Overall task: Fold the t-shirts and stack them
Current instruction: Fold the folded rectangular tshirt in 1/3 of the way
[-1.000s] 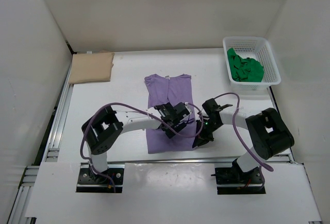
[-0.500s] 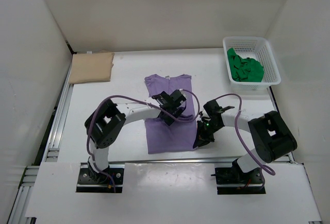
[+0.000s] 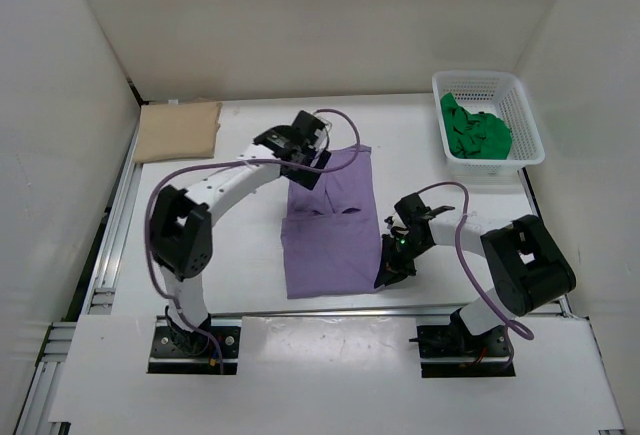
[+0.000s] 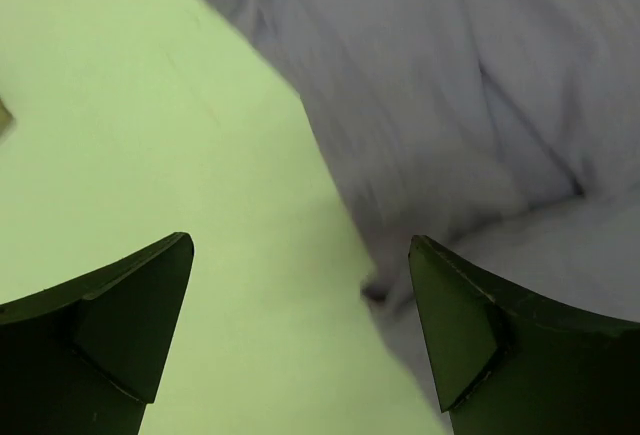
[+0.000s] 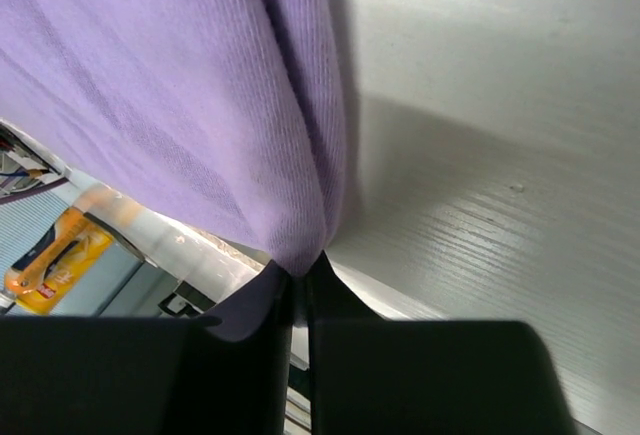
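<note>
Purple t-shirt (image 3: 328, 240) lies at the middle of the table (image 3: 410, 145), your right gripper (image 5: 300, 280) pinching its near right corner. Your left gripper (image 4: 300, 290) hovers over its far left edge, jaws spread wide.

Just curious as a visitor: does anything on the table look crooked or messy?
The purple t-shirt is fairly straight: its upper half lies nearly flat, in line with its lower half. The green clothes sit crumpled in the white basket.
</note>
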Tool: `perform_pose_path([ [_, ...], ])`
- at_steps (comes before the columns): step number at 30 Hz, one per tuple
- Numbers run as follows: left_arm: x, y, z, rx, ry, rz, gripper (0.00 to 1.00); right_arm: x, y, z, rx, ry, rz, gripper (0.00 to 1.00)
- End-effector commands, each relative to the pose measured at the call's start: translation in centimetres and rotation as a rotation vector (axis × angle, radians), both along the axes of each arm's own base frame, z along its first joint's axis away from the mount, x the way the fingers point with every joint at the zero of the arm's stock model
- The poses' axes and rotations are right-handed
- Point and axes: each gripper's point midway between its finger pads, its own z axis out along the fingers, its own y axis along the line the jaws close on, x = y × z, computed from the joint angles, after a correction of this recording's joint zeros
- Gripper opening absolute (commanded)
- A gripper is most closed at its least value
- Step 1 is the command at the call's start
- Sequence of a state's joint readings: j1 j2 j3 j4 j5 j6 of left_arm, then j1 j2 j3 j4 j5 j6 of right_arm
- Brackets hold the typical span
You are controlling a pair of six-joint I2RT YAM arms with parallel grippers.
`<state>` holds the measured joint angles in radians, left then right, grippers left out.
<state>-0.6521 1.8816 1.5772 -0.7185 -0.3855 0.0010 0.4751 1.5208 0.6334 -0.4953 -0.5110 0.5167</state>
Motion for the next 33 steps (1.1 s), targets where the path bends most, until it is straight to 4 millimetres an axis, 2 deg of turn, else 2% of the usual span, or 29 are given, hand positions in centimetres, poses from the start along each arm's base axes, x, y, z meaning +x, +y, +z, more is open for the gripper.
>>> perform_pose_path([
  [1, -7.1, 1.9, 3.6, -0.154, 0.261, -0.093, 1.0, 0.5, -0.2, 0.0, -0.017, -0.009, 0.002, 0.1],
  [2, -10.0, 2.1, 4.9, -0.231, 0.314, -0.133, 1.0, 0.5, -0.2, 0.0, -0.017, -0.009, 0.002, 0.14],
  [3, -12.3, 3.2, 3.6, -0.226, 0.362, -0.136, 1.0, 0.5, -0.2, 0.0, -0.017, -0.009, 0.002, 0.24],
  [4, -13.0, 3.6, 4.4, -0.247, 0.322, -0.144, 1.0, 0.6, -0.1, 0.2, -0.013, -0.017, 0.002, 0.29],
  [5, -14.1, 4.3, 8.2, -0.318, 0.188, -0.173, 1.0, 0.6, -0.1, 0.1, -0.012, -0.022, 0.01, 0.33],
  [6, -13.8, 4.5, 9.8, -0.37, 0.086, -0.185, 1.0, 0.8, -0.2, 0.3, -0.014, -0.037, 0.009, 0.44],
  [7, -14.1, 4.6, 11.9, -0.416, -0.005, -0.203, 1.0, 0.8, -0.2, 0.3, -0.014, -0.037, 0.009, 0.5],
  [8, -14.9, 5.9, 15.3, -0.474, -0.15, -0.209, 1.0, 1.0, -0.3, 0.4, -0.02, -0.053, 0.007, 0.55],
  [10, -15.8, 5.9, 14.3, -0.509, -0.182, -0.236, 1.0, 1.1, -0.8, 0.1, -0.055, -0.072, -0.008, 0.63],
  [11, -17.1, 5.0, 13.3, -0.546, -0.128, -0.294, 1.0, 1.4, -0.9, 0.2, -0.062, -0.092, -0.011, 0.64],
  [12, -18.0, 4.4, 10.0, -0.532, -0.033, -0.313, 1.0, 1.6, -1.0, 0.3, -0.071, -0.1, -0.025, 0.65],
  [14, -19.6, 3.4, 6.2, -0.544, 0.118, -0.35, 0.96, 1.6, -0.9, 0.4, -0.077, -0.1, -0.039, 0.65],
  [15, -19.5, 3.8, 3.9, -0.523, 0.17, -0.321, 0.91, 1.8, -1.0, 0.5, -0.085, -0.113, -0.053, 0.67],
  [16, -20.6, 4.4, 0.6, -0.492, 0.244, -0.299, 0.9, 1.9, -0.9, 0.6, -0.086, -0.108, -0.063, 0.67],
  [17, -19.8, 4.1, 0.5, -0.493, 0.226, -0.298, 0.85, 1.9, -1.0, 0.5, -0.093, -0.111, -0.085, 0.67],
  [18, -20.2, 3.6, -0.6, -0.504, 0.271, -0.31, 0.85, 1.8, -0.8, 0.7, -0.089, -0.114, -0.086, 0.67],
  [21, -23.1, 2.9, -4.6, -0.544, 0.424, -0.354, 0.83, 1.4, -0.5, 0.9, -0.082, -0.093, -0.108, 0.67],
  [22, -25.0, 3.8, -7.1, -0.53, 0.499, -0.337, 0.83, 1.3, -0.3, 1.1, -0.076, -0.103, -0.1, 0.67],
  [26, -26.5, 4.8, -9.4, -0.506, 0.545, -0.315, 0.83, 0.8, -0.4, 1.3, -0.082, -0.115, -0.122, 0.67],
  [30, -26.1, 3.4, -9.9, -0.568, 0.544, -0.362, 0.84, 0.3, -0.9, 0.8, -0.09, -0.122, -0.166, 0.67],
  [33, -25.9, 3.0, -10.7, -0.569, 0.537, -0.375, 0.84, 0.3, -0.9, 0.7, -0.087, -0.129, -0.195, 0.67],
])
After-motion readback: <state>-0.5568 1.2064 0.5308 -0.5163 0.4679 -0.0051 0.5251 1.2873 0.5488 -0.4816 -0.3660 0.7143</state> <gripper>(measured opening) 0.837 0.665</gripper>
